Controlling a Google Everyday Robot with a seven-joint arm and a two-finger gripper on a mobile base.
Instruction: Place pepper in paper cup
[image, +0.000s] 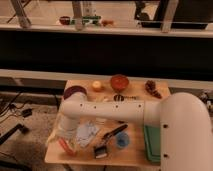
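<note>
The red-orange pepper (65, 146) lies near the table's front left corner. My gripper (62, 134) is at the end of the white arm (120, 111), which reaches across the table from the right. The gripper hangs right over the pepper and touches it or nearly does. I cannot tell whether it holds the pepper. A cream-white shape (101, 120) just below the arm looks like the paper cup. It is mostly hidden by the arm.
A pale crumpled cloth (87, 133), a black brush (102, 150), a dark-handled tool (115, 132) and a small blue cup (122, 141) lie in front. Behind the arm are a purple bowl (75, 92), a round fruit (96, 86) and an orange bowl (119, 81), and at the front right is a green tray (152, 145).
</note>
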